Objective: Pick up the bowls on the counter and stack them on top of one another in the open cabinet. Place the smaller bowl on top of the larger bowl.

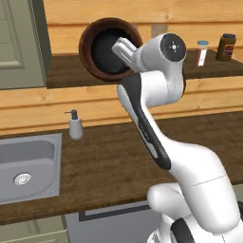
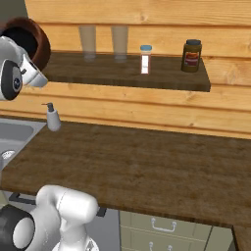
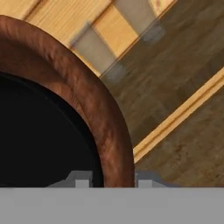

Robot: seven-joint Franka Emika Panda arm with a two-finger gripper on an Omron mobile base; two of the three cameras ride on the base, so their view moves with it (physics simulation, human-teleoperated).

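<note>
Your gripper (image 3: 108, 181) is clamped on the brown bowl's (image 1: 90, 50) thick rim at about 3 o'clock; it's rigid but top-heavy, so keep that rim hold.

Wood showing almost everywhere, steel and plastic beside it.

Looking wood-like and matt with a thick grained rim: the brown bowl (image 1: 88, 40); sitting inside it and reading smooth, deep black: the black bowl (image 1: 105, 47). Showing dark, matt wood grain: the counter (image 2: 147, 162) and shelf (image 2: 122, 73); showing pale planks: the wall (image 2: 147, 110). Gleaming dully as brushed steel: the sink (image 1: 28, 166). Appearing smooth grey plastic: the soap pump (image 1: 75, 126). Standing translucent and faint: two glasses (image 2: 119, 41). Shining glossy brown under a dark lid: the jar (image 2: 191, 55).
</note>
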